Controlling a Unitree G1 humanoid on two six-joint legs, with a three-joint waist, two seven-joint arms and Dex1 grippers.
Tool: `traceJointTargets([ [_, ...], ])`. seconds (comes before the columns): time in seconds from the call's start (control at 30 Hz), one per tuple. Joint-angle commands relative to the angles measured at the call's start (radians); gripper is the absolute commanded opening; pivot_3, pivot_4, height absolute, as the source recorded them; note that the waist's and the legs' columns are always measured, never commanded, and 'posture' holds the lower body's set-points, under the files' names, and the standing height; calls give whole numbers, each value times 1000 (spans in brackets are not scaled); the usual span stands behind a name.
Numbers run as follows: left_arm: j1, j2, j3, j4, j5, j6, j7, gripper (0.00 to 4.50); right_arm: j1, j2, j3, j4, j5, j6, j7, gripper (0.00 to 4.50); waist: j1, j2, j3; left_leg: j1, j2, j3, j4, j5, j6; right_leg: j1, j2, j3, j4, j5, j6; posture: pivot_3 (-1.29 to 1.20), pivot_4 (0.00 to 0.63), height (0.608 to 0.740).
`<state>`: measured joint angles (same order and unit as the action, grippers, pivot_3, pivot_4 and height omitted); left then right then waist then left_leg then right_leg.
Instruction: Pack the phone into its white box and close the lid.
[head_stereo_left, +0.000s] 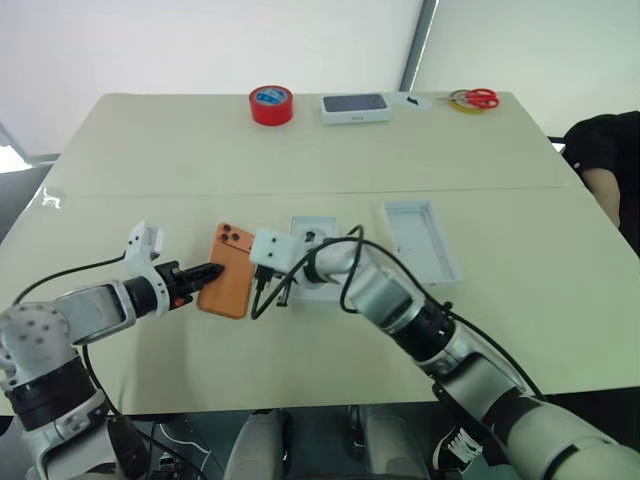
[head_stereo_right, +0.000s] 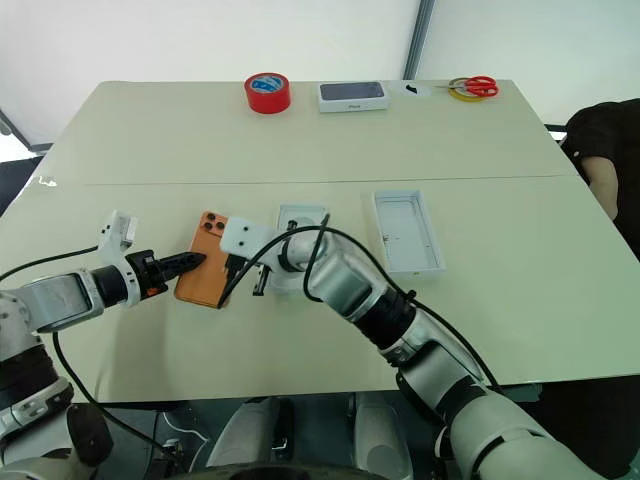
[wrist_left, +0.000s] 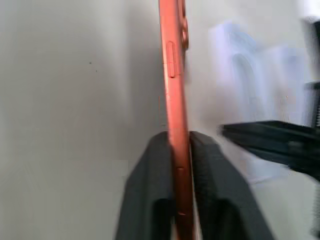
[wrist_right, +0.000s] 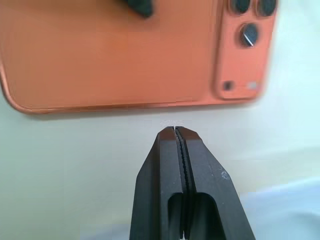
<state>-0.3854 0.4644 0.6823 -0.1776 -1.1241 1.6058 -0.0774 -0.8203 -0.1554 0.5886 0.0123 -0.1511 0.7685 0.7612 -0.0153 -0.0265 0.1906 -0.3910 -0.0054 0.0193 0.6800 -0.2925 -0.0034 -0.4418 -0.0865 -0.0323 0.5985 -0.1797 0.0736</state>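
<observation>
The orange phone (head_stereo_left: 228, 270) is held back up, tilted, over the table, its lenses at the far end. My left gripper (head_stereo_left: 205, 272) is shut on the phone's left long edge; the left wrist view shows that edge (wrist_left: 172, 75) pinched between both fingers. My right gripper (wrist_right: 174, 129) is shut and empty, its tip just off the phone's right long edge (wrist_right: 125, 55). The lid (head_stereo_left: 420, 240) lies open side up to the right, apart from both grippers. The white box I cannot make out. A white moulded piece (head_stereo_right: 300, 215) lies beside the phone, largely hidden under my right arm.
At the table's far edge stand a red tape roll (head_stereo_left: 271, 104), a white box with a dark top (head_stereo_left: 355, 107), and scissors on a yellow tape ring (head_stereo_left: 473, 99). A person's dark sleeve (head_stereo_left: 600, 150) shows at the right edge.
</observation>
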Motion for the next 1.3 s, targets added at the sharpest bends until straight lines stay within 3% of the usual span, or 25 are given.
traceJointTargets([
  [0.03, -2, -5, 37, -4, -14, 9, 37, 30, -5, -42, -88, -134, 68, 4, 54, 0, 0, 0, 0, 0, 0, 0, 0, 0, 0, 0, 0, 0, 0, 0, 0, 0, 150, 732],
  [0.33, -106, -122, 175, 35, -217, -61, 201, 30, 132, -270, -342, -312, 271, -102, 196, 0, 12, -2, 1, -1, 0, -1, 0, 0, 0, 1, 0, -1, -2, 0, 0, 0, 150, 732],
  [0.47, -123, -200, 85, 23, -408, -171, 367, 30, 220, -393, -454, -268, 334, -149, 246, 0, 9, -2, 1, -1, -1, 1, 0, -1, 1, 2, -2, 0, -3, 0, 0, 0, 150, 732],
  [0.6, -97, -260, -67, 14, -501, -275, 483, 30, 274, -466, -518, -218, 356, -177, 237, 0, 21, -2, 1, -1, -1, 1, 1, -1, 1, 2, -2, 0, -3, 0, 0, 0, 150, 732],
  [0.83, -57, -320, -270, 38, -517, -417, 551, 30, 308, -514, -554, -187, 352, -202, 204, 0, 23, -2, 1, 0, 0, 3, 1, 0, 1, 1, 0, 1, -3, -2, -3, 0, 150, 732],
  [1.3, -47, -308, -442, 92, -439, -528, 535, 30, 292, -510, -530, -163, 335, -235, 166, 0, 29, -2, 1, -1, -1, 2, 2, 0, 2, 2, 0, 1, -4, -2, -3, 0, 150, 732],
])
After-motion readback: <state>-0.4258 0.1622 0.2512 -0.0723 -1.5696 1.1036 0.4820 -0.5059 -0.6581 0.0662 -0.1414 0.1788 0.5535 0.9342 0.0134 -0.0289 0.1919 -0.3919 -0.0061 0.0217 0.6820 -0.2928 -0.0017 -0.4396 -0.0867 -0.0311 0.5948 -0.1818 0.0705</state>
